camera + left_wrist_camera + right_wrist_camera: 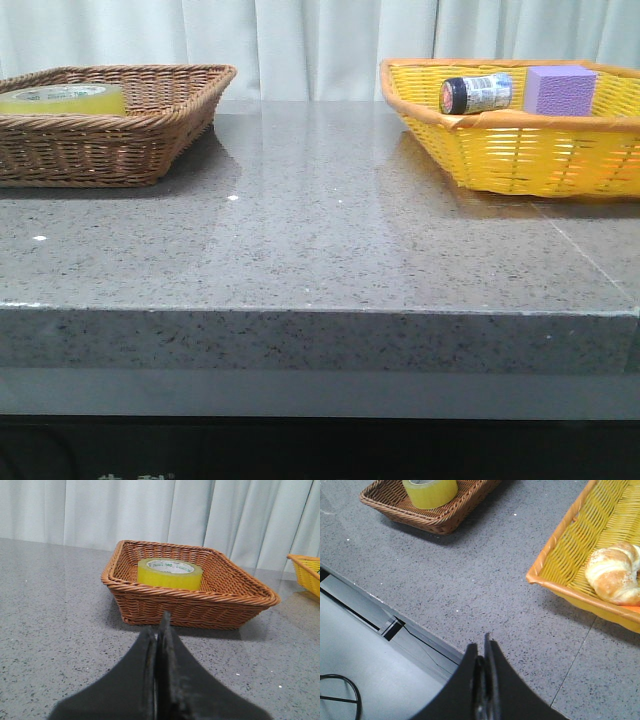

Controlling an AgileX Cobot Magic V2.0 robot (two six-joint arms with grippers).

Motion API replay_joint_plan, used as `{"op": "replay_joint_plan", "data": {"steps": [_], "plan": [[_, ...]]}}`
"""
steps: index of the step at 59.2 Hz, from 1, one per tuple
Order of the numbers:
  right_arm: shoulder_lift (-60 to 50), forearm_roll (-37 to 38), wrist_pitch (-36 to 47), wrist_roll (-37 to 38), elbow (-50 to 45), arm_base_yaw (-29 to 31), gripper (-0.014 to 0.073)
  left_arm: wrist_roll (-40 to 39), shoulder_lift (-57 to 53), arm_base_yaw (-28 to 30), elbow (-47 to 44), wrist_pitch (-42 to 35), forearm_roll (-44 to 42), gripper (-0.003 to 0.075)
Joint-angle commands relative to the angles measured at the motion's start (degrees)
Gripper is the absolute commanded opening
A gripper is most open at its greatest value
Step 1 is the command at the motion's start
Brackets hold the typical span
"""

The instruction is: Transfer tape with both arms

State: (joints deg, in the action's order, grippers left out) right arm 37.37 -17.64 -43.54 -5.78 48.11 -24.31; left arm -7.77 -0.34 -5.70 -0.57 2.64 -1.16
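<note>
The yellow tape lies flat inside the brown wicker basket at the table's far left; the left wrist view shows the tape in the basket, and the right wrist view shows the tape too. My left gripper is shut and empty, low over the table a short way in front of that basket. My right gripper is shut and empty, over the table's front edge. Neither arm shows in the front view.
A yellow basket at the far right holds a dark-capped bottle, a purple block and a bread roll. Grey stone table between the baskets. A black cable lies below the table edge.
</note>
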Motion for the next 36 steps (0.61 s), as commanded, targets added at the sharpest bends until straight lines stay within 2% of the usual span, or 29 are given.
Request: {"op": "replay_joint_plan", "data": {"steps": [1, 13, 22, 36], "plan": [[-0.11, -0.56, 3.67, -0.25, 1.35, 0.12, -0.0069, -0.58, -1.00, 0.02, -2.10, -4.91, 0.21, -0.0020], [-0.11, -0.56, 3.67, -0.25, 1.35, 0.12, -0.0069, -0.58, -1.00, 0.02, -2.10, -4.91, 0.21, -0.0020], [-2.34, 5.76, 6.51, -0.25, 0.59, 2.44, -0.0069, -0.58, -1.00, 0.02, -2.10, -4.91, 0.21, -0.0020], [-14.05, 10.88, 24.58, -0.25, -12.32, 14.32, -0.0069, -0.58, -1.00, 0.02, -2.10, -4.91, 0.21, -0.0020]]}}
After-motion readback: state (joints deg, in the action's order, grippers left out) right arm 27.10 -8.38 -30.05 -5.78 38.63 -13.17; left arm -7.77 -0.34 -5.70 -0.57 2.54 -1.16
